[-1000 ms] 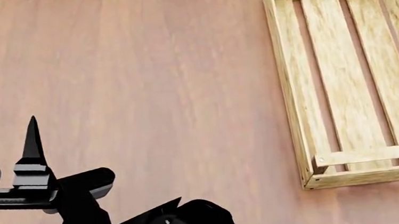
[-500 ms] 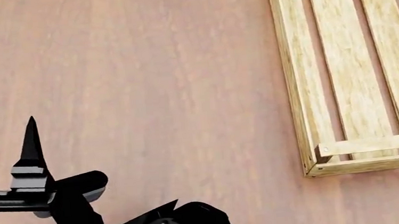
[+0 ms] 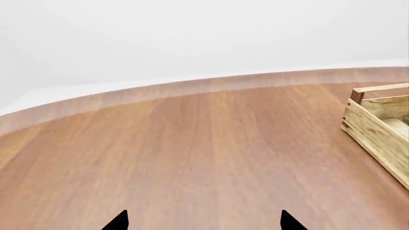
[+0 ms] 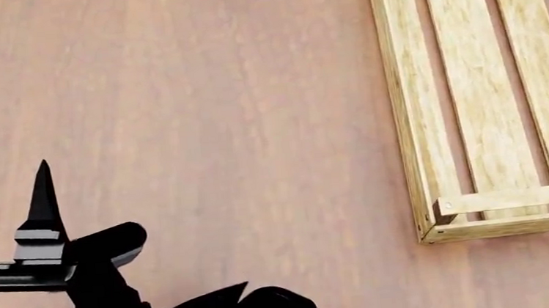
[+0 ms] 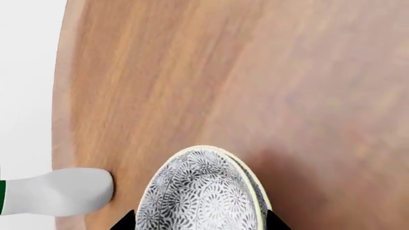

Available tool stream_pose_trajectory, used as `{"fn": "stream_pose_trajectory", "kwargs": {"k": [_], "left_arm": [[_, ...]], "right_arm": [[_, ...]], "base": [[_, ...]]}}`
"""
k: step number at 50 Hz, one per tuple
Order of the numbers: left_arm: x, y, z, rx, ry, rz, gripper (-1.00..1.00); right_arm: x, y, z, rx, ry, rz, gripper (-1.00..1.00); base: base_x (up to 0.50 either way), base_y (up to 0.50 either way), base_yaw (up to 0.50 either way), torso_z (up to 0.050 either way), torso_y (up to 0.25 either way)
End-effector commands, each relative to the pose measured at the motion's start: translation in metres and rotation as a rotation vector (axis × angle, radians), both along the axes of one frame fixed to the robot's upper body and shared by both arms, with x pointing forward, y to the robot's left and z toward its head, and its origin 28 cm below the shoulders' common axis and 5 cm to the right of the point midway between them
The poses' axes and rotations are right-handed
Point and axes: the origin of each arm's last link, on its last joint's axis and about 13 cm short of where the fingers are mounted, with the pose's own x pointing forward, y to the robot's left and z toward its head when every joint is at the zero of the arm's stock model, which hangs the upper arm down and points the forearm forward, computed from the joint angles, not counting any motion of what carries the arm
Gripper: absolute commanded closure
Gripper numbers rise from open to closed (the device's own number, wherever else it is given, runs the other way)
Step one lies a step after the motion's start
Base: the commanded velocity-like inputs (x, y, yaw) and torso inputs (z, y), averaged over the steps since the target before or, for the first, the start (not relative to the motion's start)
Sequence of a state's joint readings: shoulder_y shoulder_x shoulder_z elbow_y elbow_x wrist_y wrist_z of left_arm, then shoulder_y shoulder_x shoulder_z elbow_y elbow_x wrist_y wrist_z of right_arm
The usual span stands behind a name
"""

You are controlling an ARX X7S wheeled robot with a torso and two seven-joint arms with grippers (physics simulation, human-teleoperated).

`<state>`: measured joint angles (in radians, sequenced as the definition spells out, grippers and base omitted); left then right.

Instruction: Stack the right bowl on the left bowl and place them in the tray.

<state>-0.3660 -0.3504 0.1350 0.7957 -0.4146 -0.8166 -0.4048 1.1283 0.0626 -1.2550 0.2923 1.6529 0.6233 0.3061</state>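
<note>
Patterned bowl point(image 5: 201, 191) on the table point(image 5: 288, 72), far from the tray point(image 4: 477, 108), sits between the spread right tool's point(image 5: 199, 221) tips; seemingly rigid, glazed, breakable, best pinched at its rim; left tool point(image 3: 203, 221) spread, empty.

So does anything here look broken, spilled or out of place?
Nothing stands out. The wooden tray sits flat and empty on the table, its slats intact. The patterned bowl by the right gripper looks whole, with nothing spilled.
</note>
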Motion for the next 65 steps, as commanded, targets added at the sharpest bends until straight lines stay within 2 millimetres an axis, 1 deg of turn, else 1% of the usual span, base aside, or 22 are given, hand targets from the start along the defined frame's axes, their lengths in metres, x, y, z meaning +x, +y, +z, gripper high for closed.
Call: {"fn": "stream_pose_trajectory", "kwargs": {"k": [1,6,17,19,23,24,26,27,43,46,54,55,59,60,65], "left_arm": [[0.000,0.000,0.000,0.001,0.002,-0.004,-1.00],[0.000,0.000,0.001,0.000,-0.002,-0.005,-1.00],[0.000,0.000,-0.001,0.000,0.002,-0.007,-1.00],[0.000,0.000,-0.001,-0.001,0.001,-0.007,-1.00],[0.000,0.000,-0.001,-0.002,-0.002,-0.006,-1.00],[0.000,0.000,-0.001,-0.002,-0.002,-0.006,-1.00],[0.000,-0.001,-0.001,-0.003,-0.002,-0.006,-1.00],[0.000,0.000,-0.001,-0.004,-0.002,-0.007,-1.00],[0.000,-0.001,-0.002,-0.003,0.007,-0.015,-1.00],[-0.002,-0.004,-0.002,0.023,-0.004,-0.054,-1.00],[-0.002,-0.005,-0.001,0.031,-0.012,-0.063,-1.00],[-0.002,-0.003,0.000,-0.002,-0.029,-0.067,-1.00],[-0.002,-0.003,-0.001,0.009,-0.023,-0.059,-1.00],[-0.002,-0.003,0.000,0.007,-0.026,-0.062,-1.00],[-0.003,-0.004,-0.001,0.008,-0.027,-0.066,-1.00]], "right_arm": [[-0.001,-0.002,0.003,0.037,-0.098,-0.025,-1.00],[0.001,-0.002,0.004,0.043,-0.105,-0.030,-1.00],[0.003,-0.002,-0.002,0.024,-0.075,-0.036,-1.00],[0.004,-0.002,-0.004,0.019,-0.059,-0.036,-1.00],[0.007,-0.002,-0.010,-0.057,0.042,-0.028,-1.00],[0.008,-0.001,-0.013,-0.082,0.033,-0.032,-1.00],[0.008,-0.001,-0.014,-0.097,0.074,-0.014,-1.00],[0.008,-0.001,-0.015,-0.093,0.051,-0.017,-1.00],[0.008,-0.002,-0.018,-0.094,0.048,0.002,-1.00],[0.005,-0.002,-0.015,-0.088,0.031,0.037,-1.00],[0.003,-0.002,-0.015,-0.087,0.020,0.056,-1.00],[0.003,-0.002,-0.015,-0.088,0.021,0.055,-1.00],[0.003,-0.002,-0.014,-0.086,0.009,0.040,-1.00],[0.005,-0.003,-0.015,-0.089,0.012,0.036,1.00],[0.002,-0.003,-0.015,-0.086,-0.001,0.052,1.00]], "base": [[0.00,0.00,0.00,0.000,0.000],[0.00,0.00,0.00,0.000,0.000],[0.00,0.00,0.00,0.000,0.000],[0.00,0.00,0.00,0.000,0.000],[0.00,0.00,0.00,0.000,0.000],[0.00,0.00,0.00,0.000,0.000],[0.00,0.00,0.00,0.000,0.000],[0.00,0.00,0.00,0.000,0.000],[0.00,0.00,0.00,0.000,0.000],[0.00,0.00,0.00,0.000,0.000],[0.00,0.00,0.00,0.007,-0.227],[0.00,0.00,0.00,0.000,0.000],[0.00,0.00,0.00,0.000,0.000],[0.00,0.00,0.00,0.000,0.000],[0.00,0.00,0.00,0.000,0.000]]}}
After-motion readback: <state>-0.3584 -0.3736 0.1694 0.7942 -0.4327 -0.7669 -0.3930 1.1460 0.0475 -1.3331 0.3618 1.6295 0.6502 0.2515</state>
